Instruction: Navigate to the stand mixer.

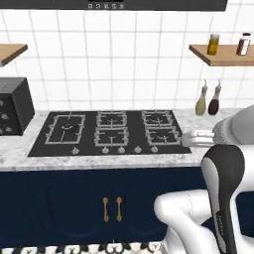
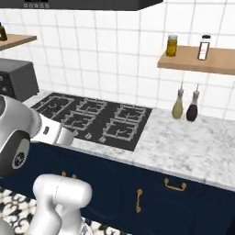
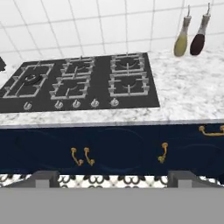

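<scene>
Hand view puts my gripper [image 3: 113, 177] before the black gas cooktop [image 3: 81, 83] on the marble counter [image 3: 192, 94], fingertips spread wide apart, two oil bottles [image 3: 190, 37] by the wall.

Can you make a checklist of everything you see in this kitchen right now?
Surface: marble counter with black cooktop.
Job's things: nothing seen.
Clutter: two bottles by the wall; two jars on the right shelf; dark appliance at left.
Grippers: gripper, tips apart, holding nothing.
Cables: nothing seen.
Surroundings: white tiled wall, navy cabinets with gold handles, patterned floor.
</scene>
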